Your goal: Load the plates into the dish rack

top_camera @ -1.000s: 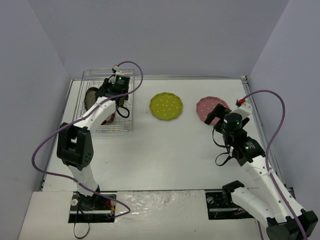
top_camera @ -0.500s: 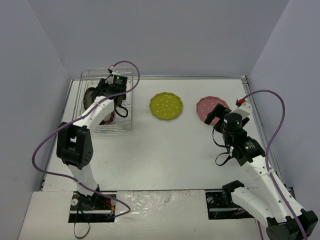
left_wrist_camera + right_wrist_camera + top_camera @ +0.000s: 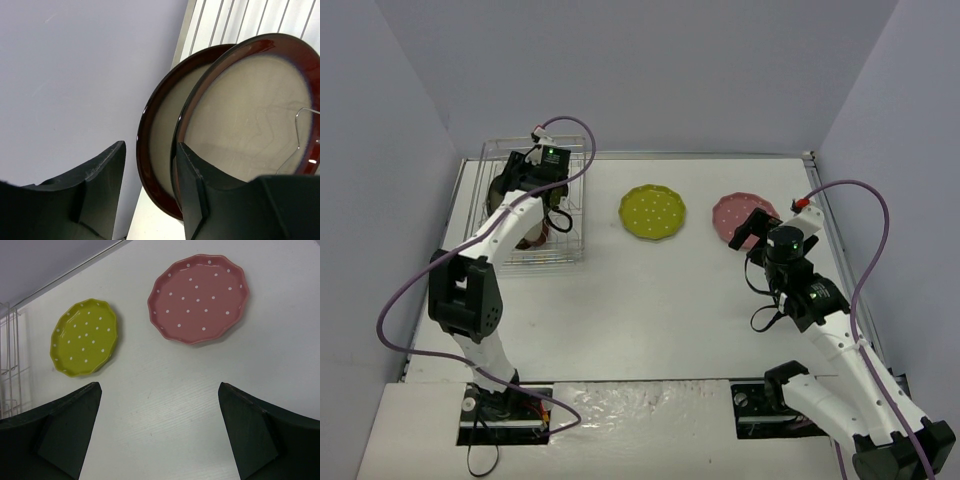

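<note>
Two large plates with dark red-brown rims stand on edge in the silver wire dish rack [image 3: 560, 262], whose wires also show in the left wrist view [image 3: 235, 20]. My left gripper [image 3: 517, 180] is open over them [image 3: 151, 150]. Its right finger lies against the rim of the near plate [image 3: 250, 115], and the rim of the rear plate [image 3: 160, 130] shows between the fingers. The yellow-green dotted plate [image 3: 652, 212] [image 3: 84, 338] and the pink dotted plate [image 3: 728, 212] [image 3: 198, 299] lie flat on the table. My right gripper [image 3: 752, 228] [image 3: 159, 390] is open and empty, just short of the pink plate.
The rack stands in the far left corner against the grey side wall [image 3: 75, 75]. Its edge shows at the left of the right wrist view [image 3: 6, 365]. Grey walls close in the white table [image 3: 650, 300] on three sides.
My left gripper has shifted left and slightly back over the rack. The right arm and the two dotted plates have not moved.
</note>
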You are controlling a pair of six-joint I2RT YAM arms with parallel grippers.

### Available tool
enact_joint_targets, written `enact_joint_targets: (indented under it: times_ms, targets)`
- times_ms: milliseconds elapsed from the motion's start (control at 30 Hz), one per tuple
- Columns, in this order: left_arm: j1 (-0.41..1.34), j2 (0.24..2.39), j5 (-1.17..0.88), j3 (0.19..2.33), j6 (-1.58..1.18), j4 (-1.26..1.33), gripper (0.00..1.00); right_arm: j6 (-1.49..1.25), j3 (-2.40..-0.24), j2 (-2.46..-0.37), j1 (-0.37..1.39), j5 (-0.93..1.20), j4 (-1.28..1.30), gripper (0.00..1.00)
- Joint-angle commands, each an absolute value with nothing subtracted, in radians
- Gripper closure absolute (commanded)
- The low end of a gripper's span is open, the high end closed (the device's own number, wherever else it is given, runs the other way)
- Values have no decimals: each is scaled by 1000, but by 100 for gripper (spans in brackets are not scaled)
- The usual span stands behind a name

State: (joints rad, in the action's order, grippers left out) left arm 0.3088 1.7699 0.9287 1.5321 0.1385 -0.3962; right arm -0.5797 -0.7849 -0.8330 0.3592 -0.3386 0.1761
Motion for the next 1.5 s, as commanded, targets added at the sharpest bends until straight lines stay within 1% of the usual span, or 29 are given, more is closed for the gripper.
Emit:
enact_joint_targets:
  times_ms: [0, 267, 467, 633, 767, 867, 933, 1000, 1100, 1300, 1467]
  targets:
    - [333, 1645, 990, 1650, 175, -396, 56, -586, -800, -833, 358, -345, 116, 0]
    - [466, 1625, 1027, 1773, 189, -474, 48, -583, -855, -908, 359, -387, 117, 0]
    - [504, 1644, 981, 1849, 143, -557, 47, -581, -933, -1003, 357, -413, 116, 0]
    - [547, 1653, 894, 1880, 65, -628, 47, -566, -970, -1083, 344, -485, 120, 0]
    - [619, 1662, 713, 1902, -84, -691, 47, -564, -1066, -1220, 248, -484, 161, 0]
    - [657, 1648, 619, 1880, -175, -672, 47, -551, -1124, -1303, 159, -499, 173, 0]
    - [688, 1640, 540, 1849, -217, -643, 45, -537, -1141, -1340, 110, -493, 176, 0]
    - [715, 1631, 506, 1826, -243, -625, 40, -524, -1154, -1390, 46, -484, 176, 0]
    - [782, 1623, 473, 1776, -271, -583, 39, -538, -1158, -1465, -25, -425, 171, 0]
    - [836, 1589, 425, 1638, -313, -491, 38, -562, -1161, -1604, -63, -384, 135, 0]
    - [842, 1561, 399, 1541, -336, -424, 38, -584, -1145, -1682, -77, -331, 53, 3]
